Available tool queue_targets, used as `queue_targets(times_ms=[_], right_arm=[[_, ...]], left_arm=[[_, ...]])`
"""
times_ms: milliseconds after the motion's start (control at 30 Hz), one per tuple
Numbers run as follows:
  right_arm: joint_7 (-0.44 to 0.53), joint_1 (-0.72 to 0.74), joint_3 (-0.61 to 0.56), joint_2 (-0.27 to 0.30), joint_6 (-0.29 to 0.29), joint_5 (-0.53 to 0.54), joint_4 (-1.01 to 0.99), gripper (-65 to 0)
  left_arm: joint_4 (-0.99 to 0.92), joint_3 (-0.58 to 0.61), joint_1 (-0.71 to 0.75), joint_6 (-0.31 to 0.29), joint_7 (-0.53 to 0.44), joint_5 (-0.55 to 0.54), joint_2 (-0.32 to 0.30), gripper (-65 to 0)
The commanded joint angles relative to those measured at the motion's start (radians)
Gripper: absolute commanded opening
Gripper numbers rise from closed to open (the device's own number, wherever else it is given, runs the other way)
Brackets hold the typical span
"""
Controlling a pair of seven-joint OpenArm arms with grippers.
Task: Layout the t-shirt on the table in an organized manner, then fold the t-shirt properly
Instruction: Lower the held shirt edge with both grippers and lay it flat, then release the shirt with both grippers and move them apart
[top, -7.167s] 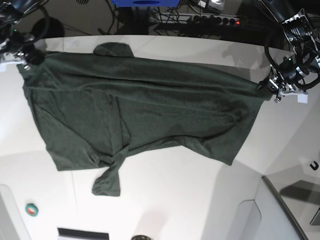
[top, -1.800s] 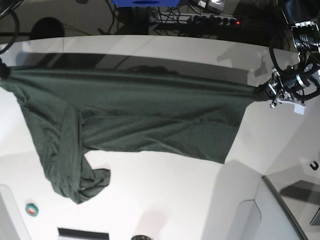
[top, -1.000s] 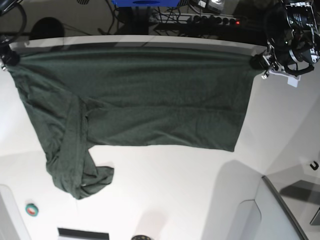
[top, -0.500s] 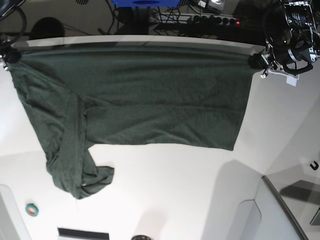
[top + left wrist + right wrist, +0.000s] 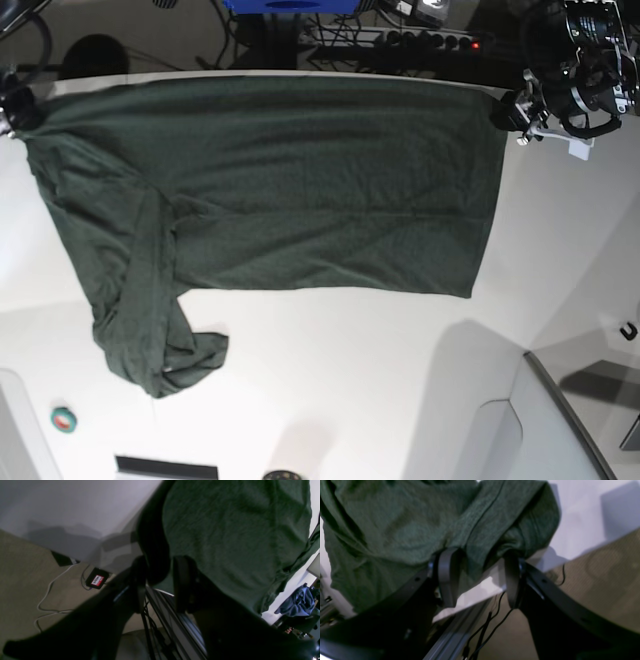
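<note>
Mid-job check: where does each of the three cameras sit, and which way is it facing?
Base: high above, looking down on the t-shirt spread over the table; left gripper at the right edge.
Left wrist: behind the left gripper, facing the shirt's edge.
Right wrist: behind the right gripper, facing bunched shirt.
All share the t-shirt.

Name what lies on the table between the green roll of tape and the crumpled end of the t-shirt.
Nothing: in the base view, bare table separates the tape roll from the t-shirt.

T-shirt (image 5: 300, 180): soft matt knit cloth. Table (image 5: 350, 380): smooth white, faint sheen.
</note>
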Motion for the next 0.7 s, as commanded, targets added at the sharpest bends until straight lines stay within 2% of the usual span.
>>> queue_targets(times_ms=[0, 233, 333, 400, 667], right_arm=[[0.004, -0.001, 0.021, 0.020, -0.004, 0.012, 0.016, -37.1], [0.002, -0.016, 0.040, 0.026, -0.004, 0.010, 0.025, -35.4], [0.007, -0.016, 0.041, 0.026, -0.004, 0.010, 0.037, -32.1], [0.005, -0.019, 0.041, 0.023, -0.004, 0.012, 0.069, -32.3], [0.007, -0.018, 0.129, 0.032, 0.001, 0.009, 0.152, -32.3]], left_arm=[[0.014, -0.021, 0.001, -0.001, 0.002, -0.012, -0.016, -44.6], [0.018, -0.162, 0.002, -0.001, 0.011, -0.015, -0.019, -44.6], [0.023, -0.225, -0.009, -0.001, 0.084, -0.017, -0.017, -44.6], [0.023, -0.260, -0.010, -0.001, 0.103, -0.017, -0.017, -44.6], [0.024, -0.288, -0.029, -0.002, 0.103, -0.017, -0.022, -45.1]])
